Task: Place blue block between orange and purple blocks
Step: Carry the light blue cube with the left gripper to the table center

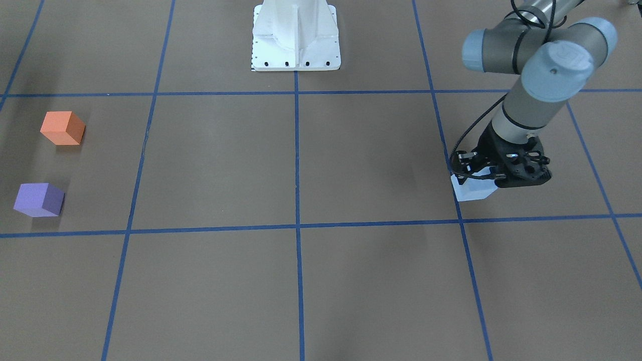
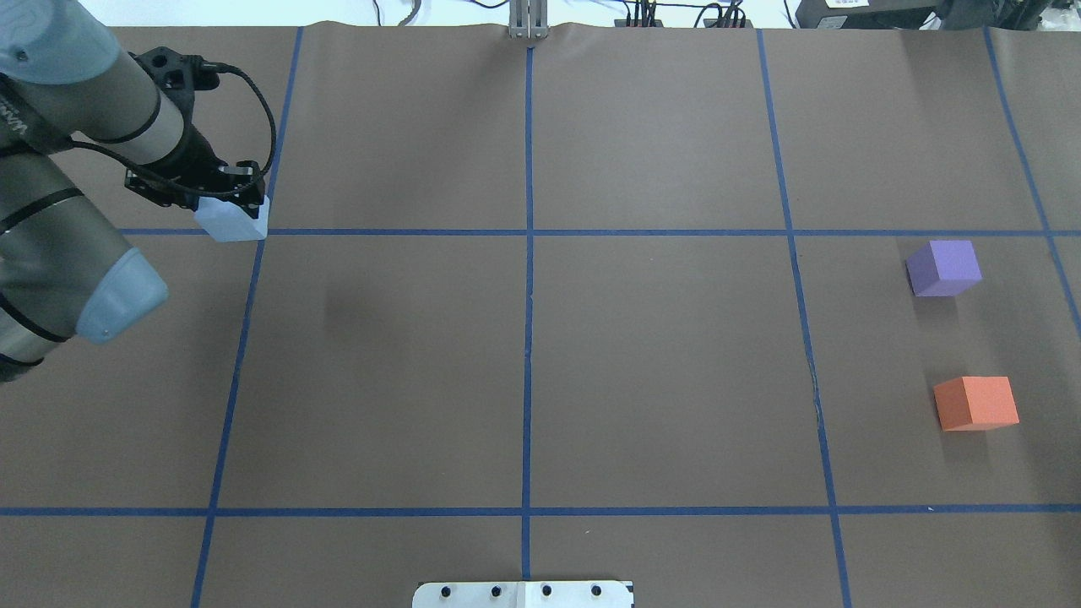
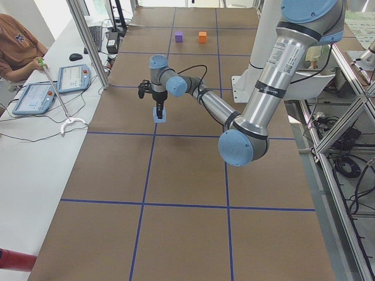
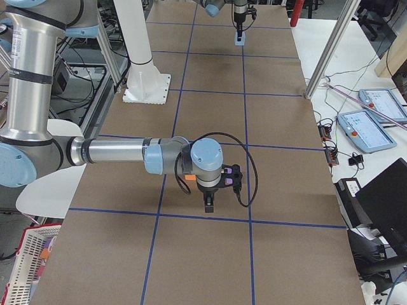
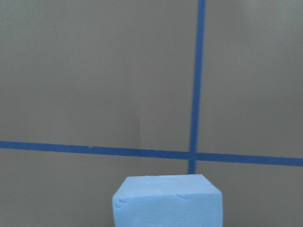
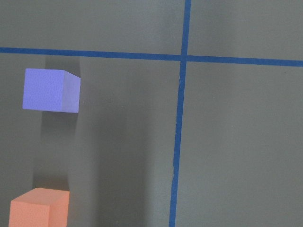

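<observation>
- Left gripper [image 2: 226, 205] clamped on blue block [image 2: 233, 225], near worktop's left edge.
- Orange block [image 2: 975, 404], purple block [image 2: 943, 268]: apart, near right edge.
- Right gripper [image 4: 208, 204]: jaw state impossible to tell.

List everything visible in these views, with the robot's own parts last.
blue block: 1, light blue, robot's left side of the table, by a tape crossing
orange block: 1, orange, robot's right side
purple block: 1, purple, beyond the orange one, apart from it
table: 1, brown, blue tape grid
pedestal: 1, white, middle of the robot's edge
tablets: 2, blue-rimmed, side bench
operator: 1, orange shirt, at that bench
left gripper: 1, black, at the blue block; gripping it
right gripper: 1, black, over the table's right part; state unclear
</observation>
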